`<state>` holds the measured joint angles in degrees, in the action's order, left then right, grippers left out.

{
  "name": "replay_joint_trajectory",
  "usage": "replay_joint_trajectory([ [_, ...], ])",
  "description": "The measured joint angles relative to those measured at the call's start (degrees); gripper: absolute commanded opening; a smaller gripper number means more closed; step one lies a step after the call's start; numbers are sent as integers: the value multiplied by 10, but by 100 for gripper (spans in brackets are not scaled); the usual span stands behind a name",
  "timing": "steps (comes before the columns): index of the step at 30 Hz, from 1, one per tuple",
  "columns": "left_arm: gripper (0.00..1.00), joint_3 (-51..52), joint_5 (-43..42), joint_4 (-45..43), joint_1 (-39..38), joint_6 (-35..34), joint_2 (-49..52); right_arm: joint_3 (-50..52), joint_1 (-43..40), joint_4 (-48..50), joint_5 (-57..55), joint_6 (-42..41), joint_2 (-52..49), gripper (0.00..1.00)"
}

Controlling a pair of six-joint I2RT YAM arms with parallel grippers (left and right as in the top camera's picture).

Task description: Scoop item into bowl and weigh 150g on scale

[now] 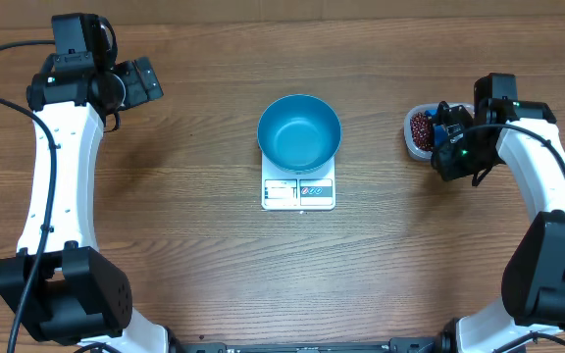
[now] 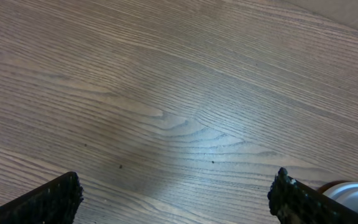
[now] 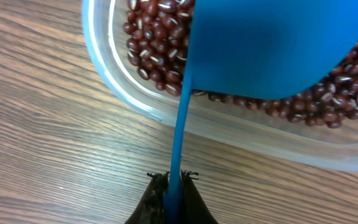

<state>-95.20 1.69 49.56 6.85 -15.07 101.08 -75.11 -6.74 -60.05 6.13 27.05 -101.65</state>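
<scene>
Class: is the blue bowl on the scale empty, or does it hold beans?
Empty: overhead, the bowl on the scale shows only bare blue inside; the beans lie in the clear tub.

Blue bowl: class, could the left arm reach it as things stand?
Probably yes: the left gripper is open and empty, and only bare table lies between it and the bowl.
</scene>
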Motion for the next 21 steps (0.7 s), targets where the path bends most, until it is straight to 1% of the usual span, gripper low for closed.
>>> replay_joint_trajectory([
  [3,100,0,0,0,0,0,0,0,0,0,13,-16,0,3],
  [11,100,0,0,0,0,0,0,0,-4,2,76,-98,-6,3],
  [16,100,0,0,0,0,0,0,0,-49,0,149,-129,-12,3],
  [21,99,0,0,0,0,0,0,0,-83,3,214,-136,-14,3],
])
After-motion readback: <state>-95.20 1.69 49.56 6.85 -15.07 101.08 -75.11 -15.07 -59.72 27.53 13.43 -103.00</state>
